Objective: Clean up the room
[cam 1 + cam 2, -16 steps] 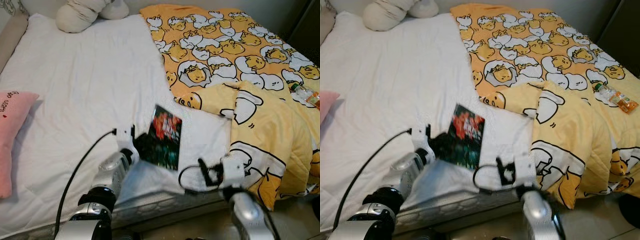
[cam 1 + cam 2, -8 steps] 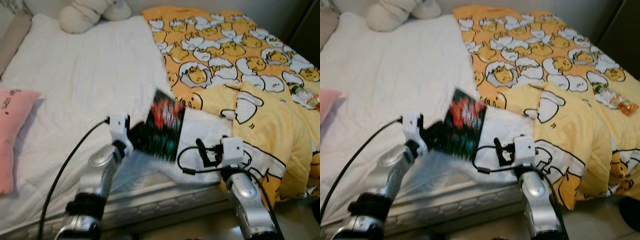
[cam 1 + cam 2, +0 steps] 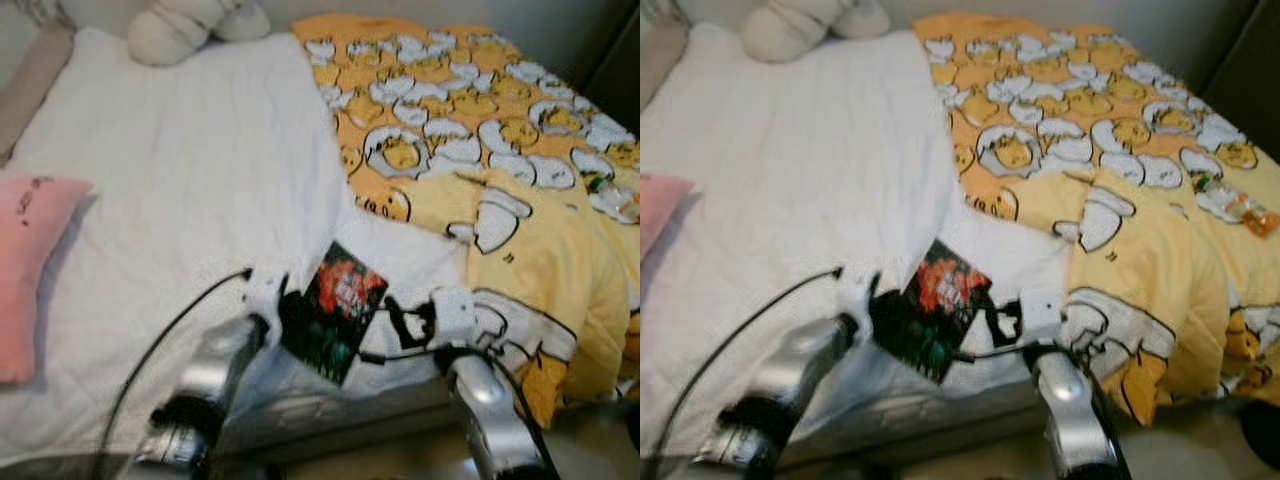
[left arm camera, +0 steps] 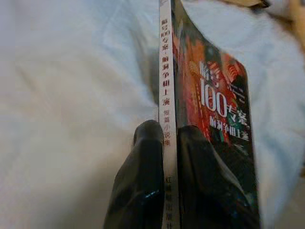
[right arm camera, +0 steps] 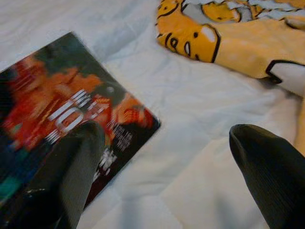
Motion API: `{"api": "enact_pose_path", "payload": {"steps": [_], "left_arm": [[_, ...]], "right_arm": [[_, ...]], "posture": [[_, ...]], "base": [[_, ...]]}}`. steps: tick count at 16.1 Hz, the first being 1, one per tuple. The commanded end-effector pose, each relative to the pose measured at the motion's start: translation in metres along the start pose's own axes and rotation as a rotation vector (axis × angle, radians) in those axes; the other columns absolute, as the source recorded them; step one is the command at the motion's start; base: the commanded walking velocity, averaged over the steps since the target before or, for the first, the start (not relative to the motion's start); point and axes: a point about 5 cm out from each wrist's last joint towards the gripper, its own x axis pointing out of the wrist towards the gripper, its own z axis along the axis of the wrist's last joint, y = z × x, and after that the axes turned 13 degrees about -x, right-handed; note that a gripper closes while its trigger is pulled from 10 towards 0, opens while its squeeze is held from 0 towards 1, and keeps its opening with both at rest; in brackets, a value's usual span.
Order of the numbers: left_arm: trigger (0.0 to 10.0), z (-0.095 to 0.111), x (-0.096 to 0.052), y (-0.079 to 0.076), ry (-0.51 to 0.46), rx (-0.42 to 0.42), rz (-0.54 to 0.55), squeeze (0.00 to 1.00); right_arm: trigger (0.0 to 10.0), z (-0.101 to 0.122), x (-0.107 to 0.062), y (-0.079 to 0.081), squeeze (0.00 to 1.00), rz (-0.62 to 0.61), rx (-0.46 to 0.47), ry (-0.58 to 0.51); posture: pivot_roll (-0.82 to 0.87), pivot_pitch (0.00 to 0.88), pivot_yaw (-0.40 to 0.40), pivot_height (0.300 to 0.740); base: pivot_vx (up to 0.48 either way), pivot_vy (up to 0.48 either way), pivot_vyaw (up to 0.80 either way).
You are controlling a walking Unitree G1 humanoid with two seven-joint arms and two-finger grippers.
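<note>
Two black fingers [image 4: 147, 176] of my left gripper [image 3: 285, 318] are clamped on the spine end of a thin paperback book with a dark cover of red and green print and white lettering [image 3: 336, 310], one finger on each face, so the book stands on edge, tilted, just above the white quilted bed sheet [image 3: 190, 190] near the foot edge of the bed. My right gripper [image 3: 408, 322] hovers just beside the book on its far side, its fingers [image 5: 71, 167] spread wide apart and closed on nothing; through the right wrist camera the book's cover lies behind one finger and bare white sheet between the two. Beyond the right gripper, the yellow blanket printed with cartoon egg figures [image 3: 470, 120] covers the right half of the bed, with a folded-over corner bunched up close to my right wrist. A pink cushion [image 3: 30, 260] lies at the left edge of the bed, and a cream stuffed toy [image 3: 180, 25] sits at the head end, well apart from the book.
</note>
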Motion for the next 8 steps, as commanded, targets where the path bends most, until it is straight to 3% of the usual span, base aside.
{"api": "enact_pose_path", "payload": {"steps": [1, 8], "left_arm": [[10.0, 0.009, 0.006, 0.000, -0.044, 0.010, 0.045, 1.00], [10.0, 0.037, 0.012, 0.012, -0.139, 0.027, 0.141, 1.00]], "right_arm": [[10.0, -0.002, 0.001, -0.003, 0.00, -0.007, -0.006, 0.003], [10.0, -0.004, 0.003, -0.007, 0.00, -0.011, -0.024, 0.008]], "posture": [[0.10, 0.000, -0.045, 0.740], [0.09, 0.000, -0.037, 0.740]], "base": [[0.000, 0.000, 0.00], [0.000, 0.000, 0.00]]}}
